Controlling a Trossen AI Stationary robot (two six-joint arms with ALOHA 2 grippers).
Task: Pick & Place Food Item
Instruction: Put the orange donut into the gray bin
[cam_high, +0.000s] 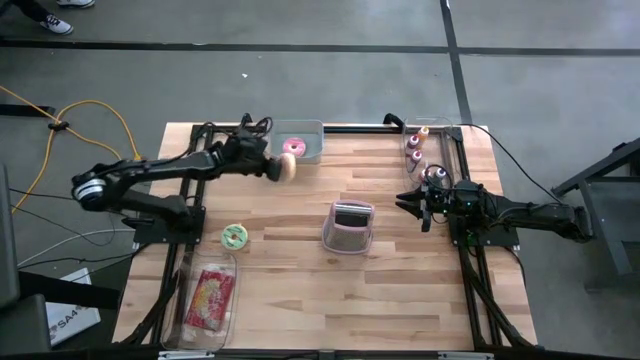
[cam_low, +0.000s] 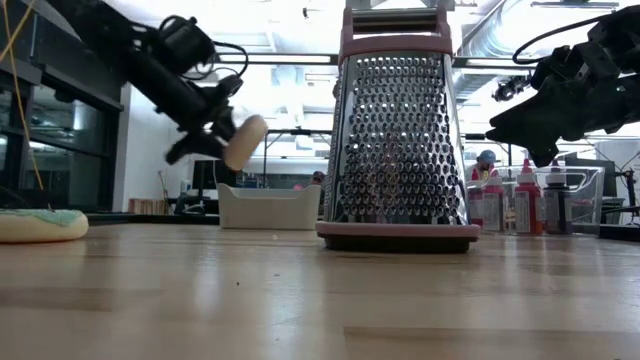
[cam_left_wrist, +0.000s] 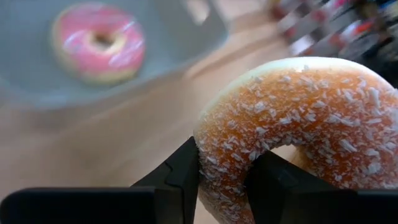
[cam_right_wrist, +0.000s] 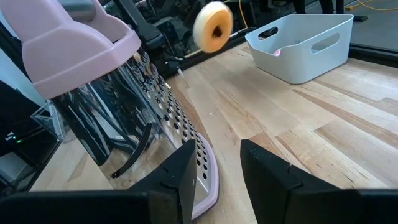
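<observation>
My left gripper (cam_high: 272, 167) (cam_left_wrist: 224, 162) is shut on a sugar-coated donut (cam_high: 287, 167) (cam_low: 245, 142) (cam_right_wrist: 213, 26). It holds the donut in the air just in front of the white bin (cam_high: 318, 128) at the table's far side. A pink-iced donut (cam_high: 293, 146) (cam_left_wrist: 99, 40) lies on the bin's floor. My right gripper (cam_high: 412, 205) (cam_right_wrist: 217, 155) waits at the table's right side. It points at the grater, with a narrow gap and nothing between its fingers. My left gripper pinches the donut's ring (cam_left_wrist: 217, 155) between its two fingers, one finger (cam_left_wrist: 273, 180) at the hole and the other (cam_left_wrist: 180, 174) on the outer rim. The fingers come from the table's left, slanting down. The donut stands on edge, lifted clear of the table.
A pink-framed metal grater (cam_high: 349, 226) (cam_low: 398, 130) stands mid-table. A green-iced donut (cam_high: 234, 235) (cam_low: 40, 224) lies on the table at the left. A clear tray with a red packet (cam_high: 210, 298) is near left, and a clear box of bottles (cam_high: 420, 145) far right.
</observation>
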